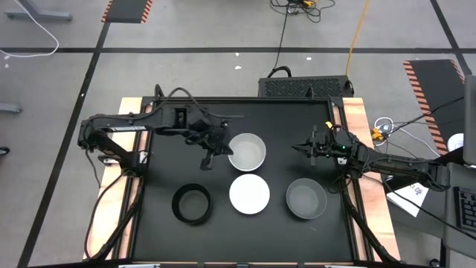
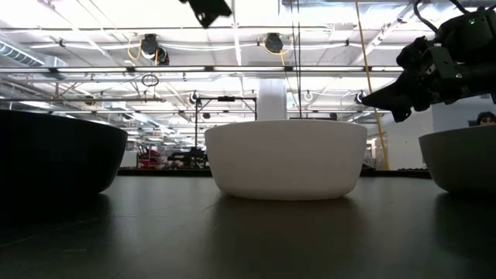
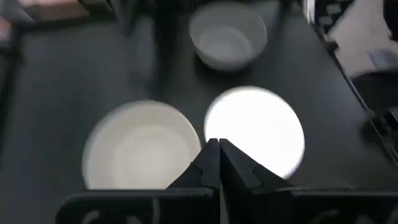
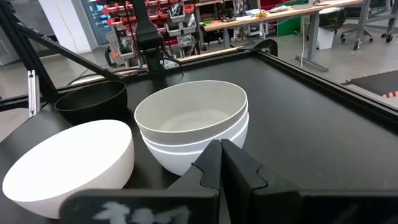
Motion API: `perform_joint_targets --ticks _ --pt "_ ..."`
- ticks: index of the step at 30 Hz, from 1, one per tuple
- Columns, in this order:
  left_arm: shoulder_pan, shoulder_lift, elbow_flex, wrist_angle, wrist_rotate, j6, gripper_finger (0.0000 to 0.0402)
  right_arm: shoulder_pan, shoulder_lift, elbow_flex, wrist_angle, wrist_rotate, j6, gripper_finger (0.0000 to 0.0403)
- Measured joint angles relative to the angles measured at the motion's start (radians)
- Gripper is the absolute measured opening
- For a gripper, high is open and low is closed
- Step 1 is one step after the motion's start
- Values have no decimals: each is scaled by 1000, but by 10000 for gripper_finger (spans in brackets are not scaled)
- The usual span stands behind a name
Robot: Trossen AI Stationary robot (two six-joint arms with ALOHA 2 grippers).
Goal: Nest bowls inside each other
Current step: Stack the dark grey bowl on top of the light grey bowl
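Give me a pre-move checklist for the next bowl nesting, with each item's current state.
1. Left gripper empty: ok, fingers shut on nothing, beside the white stack.
2. Right gripper clear of bowls: ok, shut, off to the stack's right.
3. Stack seated evenly: ok, the right wrist view shows rims level, nested.
4. Loose bowls upright: ok for the black bowl, white bowl and grey bowl.
5. Bowls spaced for a grasp: ok, none touching in the high view.
6. Number of bowls in the stack: cannot tell.
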Motion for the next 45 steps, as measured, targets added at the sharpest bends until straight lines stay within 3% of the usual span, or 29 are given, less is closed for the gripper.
perform_joint_targets --ticks 7,12,22,30,36,45 --pt "0 -143 -45 3 -100 -25 2 0 9 0 -14 0 -9 0" --pt "10 -275 -146 68 -153 -87 1 0 12 0 -13 -1 -11 0" --pt "38 -491 -515 518 -101 -239 1 0 13 1 4 -1 -18 0" --pt "39 -569 -727 722 -102 -220 1 0 13 1 3 -1 -12 0" --pt "65 -656 -867 794 -168 -213 1 0 13 1 3 -1 -11 0" --pt "126 -863 -1019 794 -182 -281 1 0 13 1 2 -1 -14 0"
